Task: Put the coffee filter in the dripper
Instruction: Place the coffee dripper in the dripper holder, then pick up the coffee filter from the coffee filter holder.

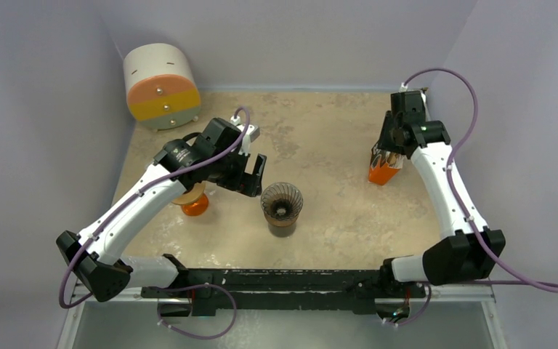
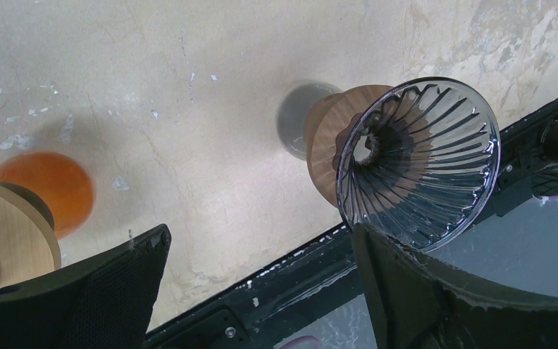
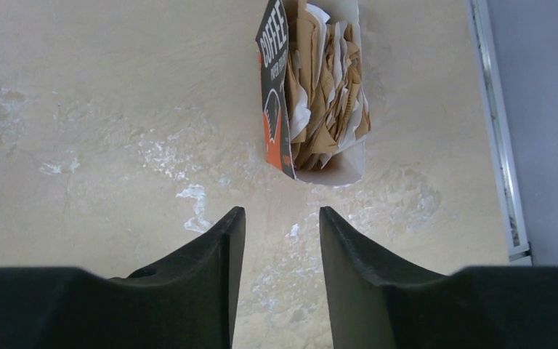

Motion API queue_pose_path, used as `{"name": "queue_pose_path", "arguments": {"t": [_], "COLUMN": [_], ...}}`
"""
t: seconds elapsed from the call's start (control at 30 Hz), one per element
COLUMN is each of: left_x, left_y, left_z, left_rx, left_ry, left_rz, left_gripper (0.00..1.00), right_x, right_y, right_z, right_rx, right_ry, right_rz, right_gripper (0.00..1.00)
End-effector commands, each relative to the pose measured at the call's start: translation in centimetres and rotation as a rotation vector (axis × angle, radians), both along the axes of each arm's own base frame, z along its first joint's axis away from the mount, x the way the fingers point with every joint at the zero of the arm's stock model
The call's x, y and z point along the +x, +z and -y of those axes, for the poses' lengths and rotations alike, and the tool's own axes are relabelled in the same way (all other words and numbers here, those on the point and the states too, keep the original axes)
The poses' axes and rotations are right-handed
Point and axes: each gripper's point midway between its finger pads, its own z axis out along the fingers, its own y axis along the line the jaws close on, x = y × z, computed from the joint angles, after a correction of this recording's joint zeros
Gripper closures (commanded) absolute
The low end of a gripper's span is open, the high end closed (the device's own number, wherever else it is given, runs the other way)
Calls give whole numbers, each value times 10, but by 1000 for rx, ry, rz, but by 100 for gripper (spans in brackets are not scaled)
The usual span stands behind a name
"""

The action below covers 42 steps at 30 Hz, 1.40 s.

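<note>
1. Left pincer (image 2: 258, 236) is seen spread wide, with nothing held between its fingers. It is hung just beside the dripper, on the dripper's left.
2. The dripper (image 1: 282, 201), a clear ribbed cone, is set upright near the middle of the table (image 1: 327, 138). It is seated in a wooden collar (image 2: 323, 138) over a dark base.
3. An orange vessel (image 1: 197, 206) topped with a wooden disc is partly covered by the left arm, near the dripper's left.
4. Farther off on the right, the right pincer (image 3: 281, 212) is held above the filter box (image 3: 275, 94). Its fingers are parted by a narrow gap and nothing is pinched.
5. The coffee filters (image 3: 327, 87), brown and white and crumpled, are packed in that box, which is stood just ahead of the fingertips.
6. Farthest back, a cream and orange drum (image 1: 161, 86) is lodged in the left corner.
</note>
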Motion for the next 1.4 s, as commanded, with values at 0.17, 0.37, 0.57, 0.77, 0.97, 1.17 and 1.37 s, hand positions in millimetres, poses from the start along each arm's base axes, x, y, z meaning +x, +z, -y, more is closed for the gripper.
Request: {"name": "queue_pose_path", "arguments": {"t": [0.17,0.37,0.57,0.77,0.97,1.17,1.37], "left_x": [4,5,6,8,10,11,11], "left_y": [10,9,7,3,1,0,-2], "left_z": [2,2,0,1,4,3,3], "left_rx": [-15,-8,4,13,13,21,25], "left_ry": [-57,-69,-75,-83,-94,-98,-97], "left_rz": [74,83,89,89,85,86,84], "left_gripper": [6,6,6,6,6,6,6], "right_x": [14,27,33,29,27,32,33], "right_y": [-11,-16,-18,-27,-34,-39,-49], "right_z": [16,25,40,53,62,64,64], "right_rx": [76,70,45,49,55,79,89], "right_ry": [-60,-104,-150,-195,-236,-251,-258], "right_rz": [6,2,-5,-22,-29,-35,-55], "right_gripper": [64,69,74,79,82,84,83]}}
